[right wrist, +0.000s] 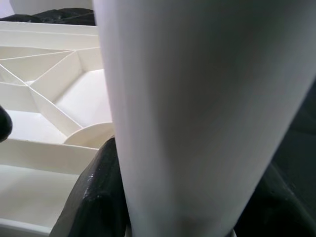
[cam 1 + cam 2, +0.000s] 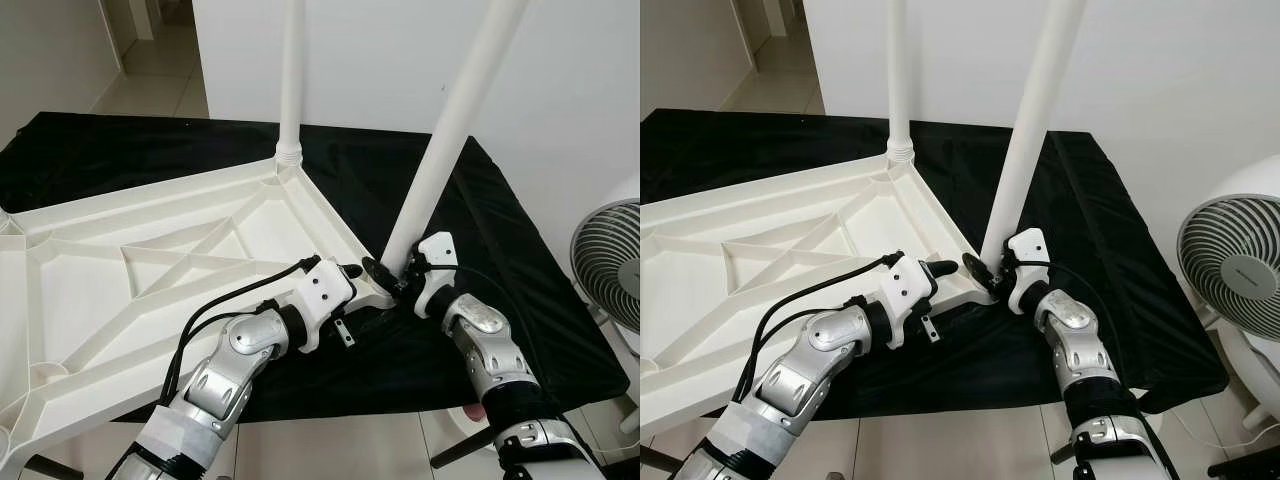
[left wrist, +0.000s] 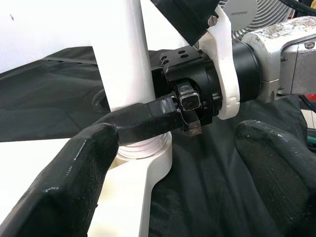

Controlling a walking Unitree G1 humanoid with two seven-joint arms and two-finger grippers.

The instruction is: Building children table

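Observation:
The white tabletop [image 2: 120, 230] lies upside down, ribs up, on a black cloth [image 2: 480, 200]. One white leg [image 2: 291, 70] stands upright in its far corner. A second white leg [image 2: 450, 130] leans to the right from the near right corner socket [image 3: 143, 158]. My right gripper [image 2: 387, 272] is shut on this leg's base; in the right wrist view the leg [image 1: 197, 113] sits between its black fingers [image 1: 94, 197]. My left gripper [image 2: 352, 300] is open just left of that corner, its fingers [image 3: 74, 187] either side of the socket, touching nothing.
A white fan [image 2: 610, 265] stands on the floor at the right, close to my right arm. A white wall runs behind the table. The cloth's front edge is just under my forearms. A doorway opens at the far left.

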